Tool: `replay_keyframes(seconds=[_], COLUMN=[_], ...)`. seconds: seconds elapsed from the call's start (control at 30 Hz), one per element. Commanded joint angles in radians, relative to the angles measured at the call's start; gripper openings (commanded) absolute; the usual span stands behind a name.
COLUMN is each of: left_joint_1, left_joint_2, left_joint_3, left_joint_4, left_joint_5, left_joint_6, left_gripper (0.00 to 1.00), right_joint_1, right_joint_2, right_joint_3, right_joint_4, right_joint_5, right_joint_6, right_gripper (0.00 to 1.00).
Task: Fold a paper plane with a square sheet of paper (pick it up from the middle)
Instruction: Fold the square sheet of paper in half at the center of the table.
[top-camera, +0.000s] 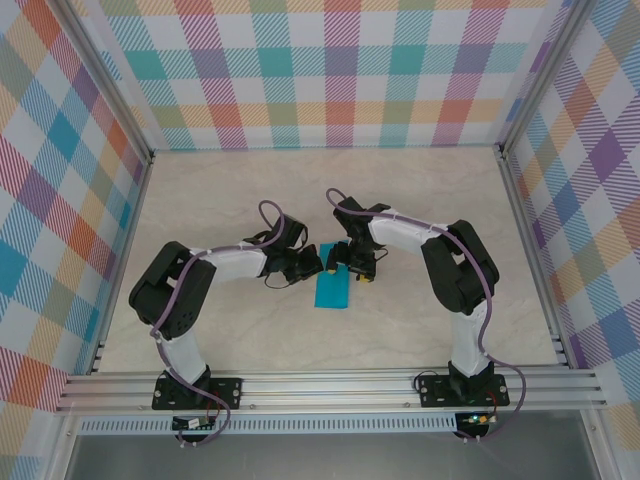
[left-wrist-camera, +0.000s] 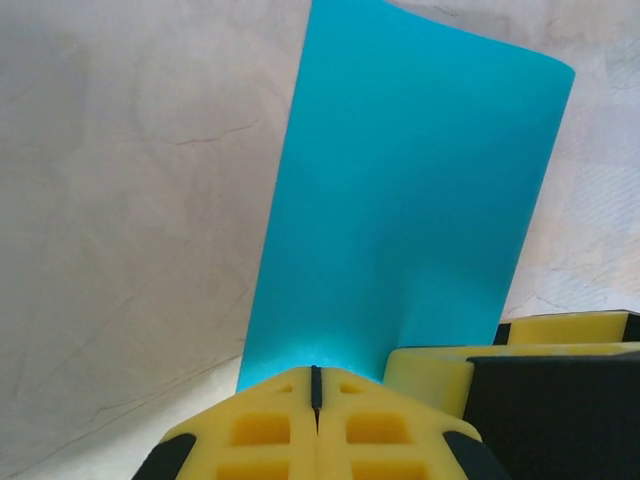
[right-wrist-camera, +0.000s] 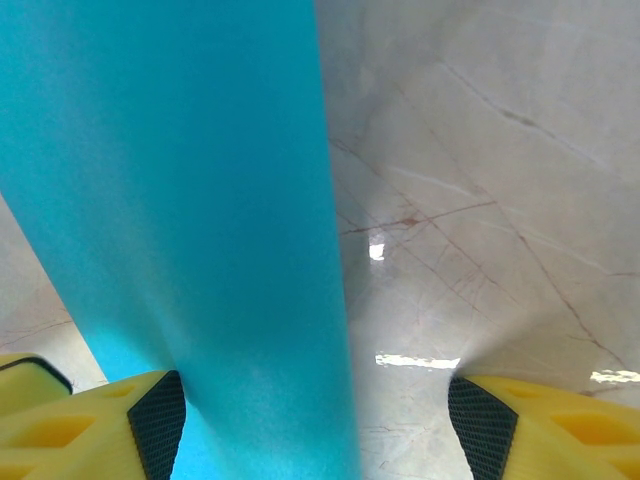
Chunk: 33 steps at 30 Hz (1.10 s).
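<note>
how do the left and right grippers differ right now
The left gripper is shut, its yellow fingers pressed together; the right gripper is open, its fingers wide apart. The left gripper pinches the edge of the sheet; the right gripper only has the sheet running through its gap, close to one finger. Both have yellow fingers and sit near the middle of the sheet's length.
</note>
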Motion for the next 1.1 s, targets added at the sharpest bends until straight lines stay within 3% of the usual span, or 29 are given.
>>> replay_keyframes(seconds=[0.0, 0.7, 1.07], left_joint_1=[0.008, 0.007, 0.007], left_joint_2=[0.025, 0.089, 0.086], left_joint_3=[0.021, -0.008, 0.004], left_joint_4=[0.036, -0.007, -0.036], left_joint_5=[0.031, -0.032, -0.049], left_joint_6=[-0.019, -0.015, 0.001], left_gripper=[0.00, 0.00, 0.00], right_joint_1=[-0.006, -0.006, -0.016], right_joint_2=[0.091, 0.068, -0.074], right_joint_3=[-0.054, -0.043, -0.076], right_joint_4=[-0.054, -0.053, -0.005], right_joint_5=[0.090, 0.071, 0.005], right_joint_6=[-0.002, -0.014, -0.040], right_gripper=[0.76, 0.76, 0.77])
